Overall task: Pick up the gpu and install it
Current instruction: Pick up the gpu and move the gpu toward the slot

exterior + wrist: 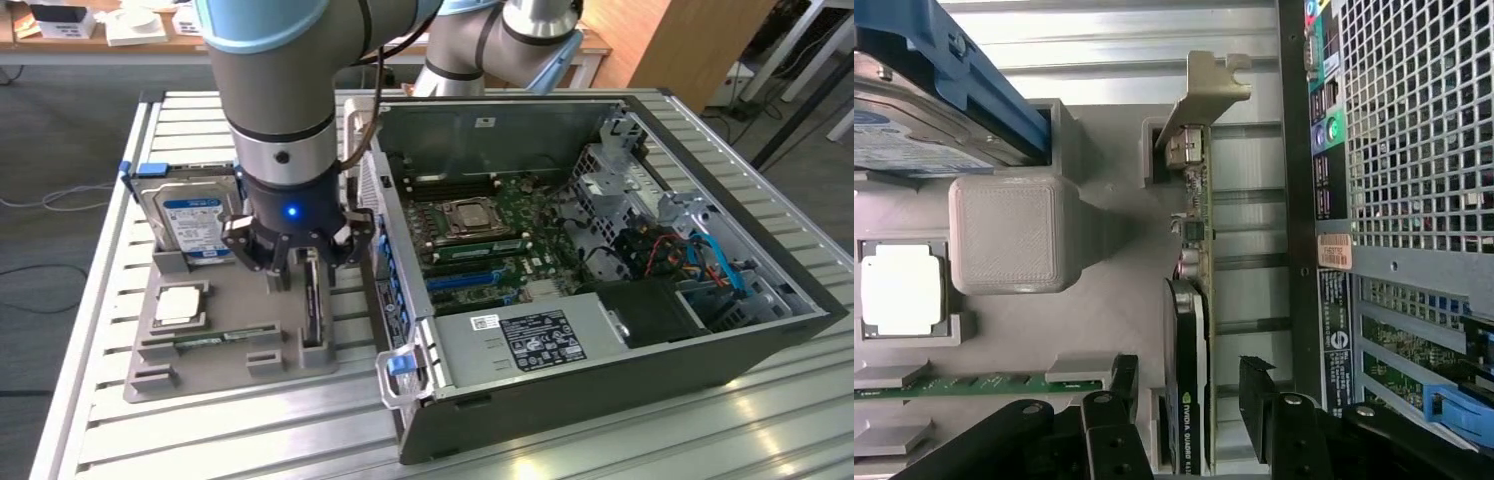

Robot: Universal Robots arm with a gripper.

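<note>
- The black-fingered pincer (300,268) is spread wide and holds nothing. It hangs low over the gpu (1189,300), a thin green-brown circuit card with a black cooler face and a silver end bracket. One finger is on each side of the card, with a gap showing on both sides.
- The gpu stands on its long edge in a slot of the grey plastic parts tray (200,380), on the side of the tray nearest the open black computer case (601,385).
- Risk: the fingers sit beside the cooler part, away from the bracket end. A grip that far off-centre could let the card tilt on lifting and bind in its slot.
- Risk: the case wall is just beside the tray, so the finger on that side has little room. A small sideways drift could knock it against the case.
- Risk: squeezing hard on the cooler face or the board's small parts could damage them.
- The tray also holds three other things:
  - a boxy hard drive with a blue-white label (191,225), standing upright
  - a square silver processor (178,305), lying flat
  - a narrow green memory stick (974,384), in its own slot
- The case lies on its side on the slatted metal surface (227,440) with its panel off. Inside are a green motherboard (501,250), a grey power-supply box (527,340) and blue cables (721,265).
</note>
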